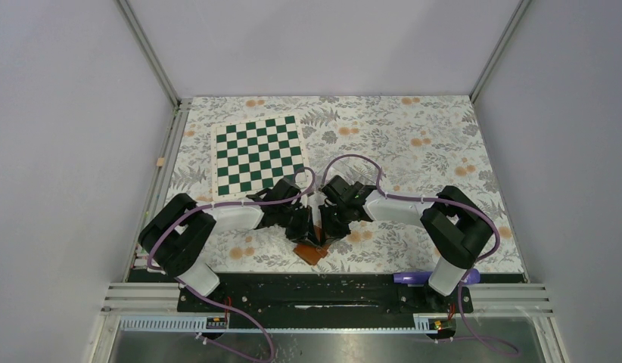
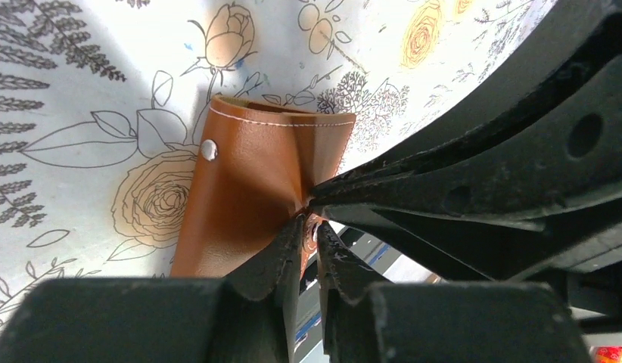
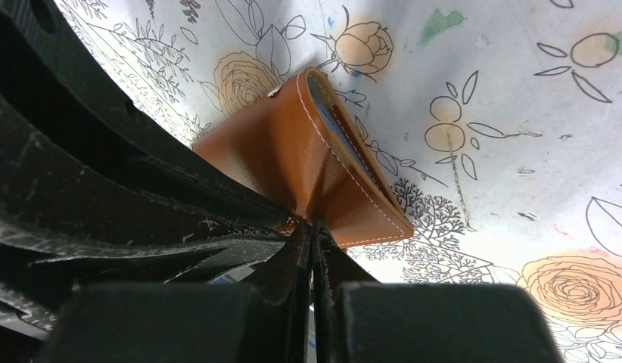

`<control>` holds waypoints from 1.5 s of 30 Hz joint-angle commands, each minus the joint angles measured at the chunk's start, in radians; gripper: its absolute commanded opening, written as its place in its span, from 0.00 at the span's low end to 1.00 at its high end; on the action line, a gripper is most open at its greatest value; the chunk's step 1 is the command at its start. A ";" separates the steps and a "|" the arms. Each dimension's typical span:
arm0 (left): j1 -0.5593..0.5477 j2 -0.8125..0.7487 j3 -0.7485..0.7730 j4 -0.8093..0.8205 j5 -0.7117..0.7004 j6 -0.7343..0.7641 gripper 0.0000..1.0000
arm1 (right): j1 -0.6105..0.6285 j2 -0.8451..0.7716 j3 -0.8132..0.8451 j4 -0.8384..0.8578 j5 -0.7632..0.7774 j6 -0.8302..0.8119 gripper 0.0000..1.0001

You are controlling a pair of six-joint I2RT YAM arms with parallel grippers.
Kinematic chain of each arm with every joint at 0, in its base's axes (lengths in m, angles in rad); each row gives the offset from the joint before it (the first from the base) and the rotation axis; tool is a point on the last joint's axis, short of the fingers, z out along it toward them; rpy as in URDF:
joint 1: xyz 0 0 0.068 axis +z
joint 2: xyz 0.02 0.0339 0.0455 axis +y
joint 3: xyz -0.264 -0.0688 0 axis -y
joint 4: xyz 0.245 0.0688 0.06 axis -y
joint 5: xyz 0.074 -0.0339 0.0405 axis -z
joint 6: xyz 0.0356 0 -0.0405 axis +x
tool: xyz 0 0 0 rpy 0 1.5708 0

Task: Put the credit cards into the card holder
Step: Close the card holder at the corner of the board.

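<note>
Top view: both arms meet over the brown card holder [image 1: 311, 252], which lies on the floral table [image 1: 414, 159] near its front edge. Left wrist: the left gripper [image 2: 308, 227] stands narrow about the holder's flap; whether it grips is unclear. Right wrist: the right gripper [image 3: 312, 225] pinches the flap tight.

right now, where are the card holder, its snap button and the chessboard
card holder [image 2: 247, 193], left wrist view, middle of brown outer face
snap button [image 2: 209, 150], left wrist view, centre of stud
chessboard [image 1: 259, 153], top view, middle of board
</note>
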 commanded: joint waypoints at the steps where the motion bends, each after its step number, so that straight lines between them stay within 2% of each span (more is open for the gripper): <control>1: 0.002 -0.004 0.014 -0.022 0.002 0.035 0.12 | -0.003 0.026 0.018 -0.003 0.022 -0.012 0.02; 4: 0.001 0.000 0.023 -0.036 0.000 0.040 0.10 | -0.003 0.027 0.017 -0.004 0.022 -0.012 0.02; 7: 0.002 -0.009 0.037 -0.091 -0.027 0.060 0.17 | -0.003 0.026 0.017 -0.004 0.021 -0.012 0.02; 10: 0.002 -0.019 0.046 -0.121 -0.043 0.075 0.18 | -0.003 0.026 0.017 -0.004 0.020 -0.012 0.02; 14: 0.001 -0.013 0.045 -0.106 -0.024 0.074 0.10 | -0.003 0.029 0.017 -0.003 0.019 -0.012 0.02; 18: 0.002 -0.005 0.034 -0.069 0.014 0.057 0.07 | -0.003 0.028 0.017 -0.003 0.019 -0.013 0.02; 20: 0.001 -0.007 0.029 -0.055 0.021 0.052 0.00 | -0.003 0.026 0.019 -0.003 0.019 -0.012 0.02; 36: 0.001 -0.085 0.068 -0.108 -0.081 0.113 0.00 | -0.003 0.000 0.018 -0.009 0.033 -0.012 0.02; 44: 0.002 -0.068 0.062 -0.088 -0.051 0.110 0.00 | -0.003 -0.002 0.018 -0.009 0.035 -0.012 0.02; 45: 0.001 -0.063 0.061 -0.087 -0.049 0.104 0.05 | -0.003 -0.001 0.019 -0.008 0.035 -0.012 0.02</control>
